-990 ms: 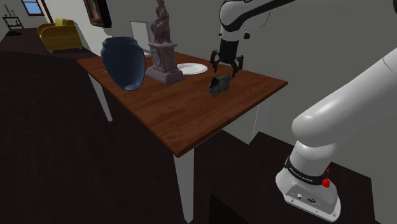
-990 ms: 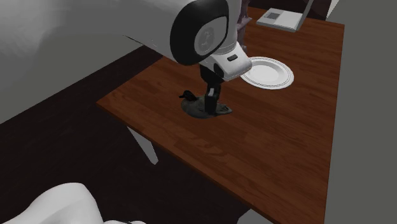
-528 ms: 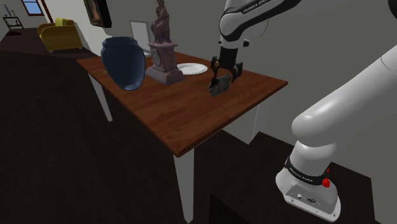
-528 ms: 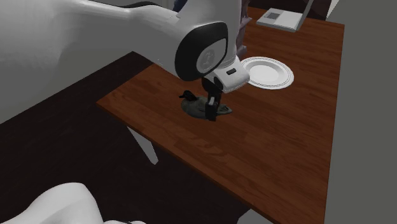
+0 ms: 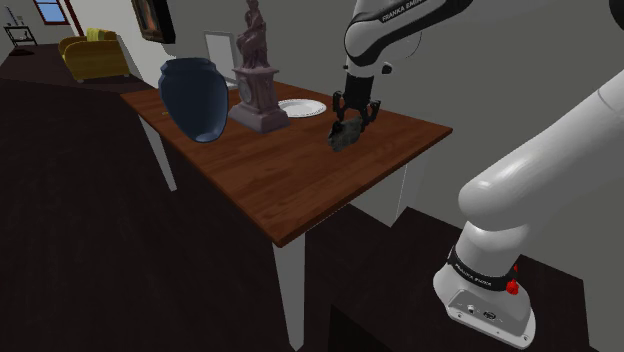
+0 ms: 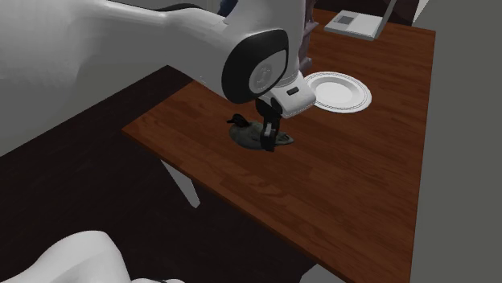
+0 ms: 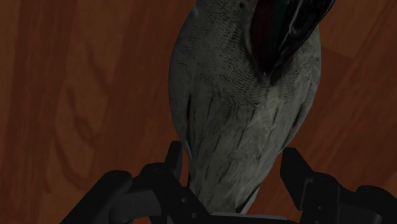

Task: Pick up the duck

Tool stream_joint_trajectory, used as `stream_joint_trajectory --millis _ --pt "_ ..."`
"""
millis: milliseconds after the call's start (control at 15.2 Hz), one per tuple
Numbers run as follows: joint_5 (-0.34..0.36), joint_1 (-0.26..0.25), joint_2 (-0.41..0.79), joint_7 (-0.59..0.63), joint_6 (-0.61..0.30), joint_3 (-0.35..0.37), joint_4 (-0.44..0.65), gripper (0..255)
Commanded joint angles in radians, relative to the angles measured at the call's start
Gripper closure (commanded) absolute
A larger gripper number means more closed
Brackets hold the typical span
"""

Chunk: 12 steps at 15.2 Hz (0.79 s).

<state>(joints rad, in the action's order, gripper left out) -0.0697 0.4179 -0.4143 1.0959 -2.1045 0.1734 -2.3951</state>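
Shoulder view: the duck sits on the brown table, near the edge closest to the arm's stand. A white plate is just beside it. The pincer points straight down onto the duck. It likely comes from above so that one finger can go on each side.

Second exterior view: the duck rests flat on the table, with its dark head sticking out to one side. The pincer is low over the middle of its body, not over the head. The middle looks like the best place to squeeze.

Wrist view: the grey duck sits in the gap between the two black fingers. The right finger does not touch its side yet. So the pincer looks still open around the duck, not ready to lift it. The duck has not left the table yet.
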Motion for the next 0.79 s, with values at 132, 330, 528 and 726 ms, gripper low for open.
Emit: stream_joint_trajectory --millis 132,330,528,726 --pt "-0.001 -0.001 -0.004 0.000 0.015 0.000 0.008 255" --pt "0.000 0.000 -0.013 0.000 0.057 -0.003 0.042 255" --pt "0.001 0.000 -0.019 0.000 0.099 -0.005 0.077 255" --pt "0.002 0.001 -0.024 0.000 0.140 -0.007 0.113 255"
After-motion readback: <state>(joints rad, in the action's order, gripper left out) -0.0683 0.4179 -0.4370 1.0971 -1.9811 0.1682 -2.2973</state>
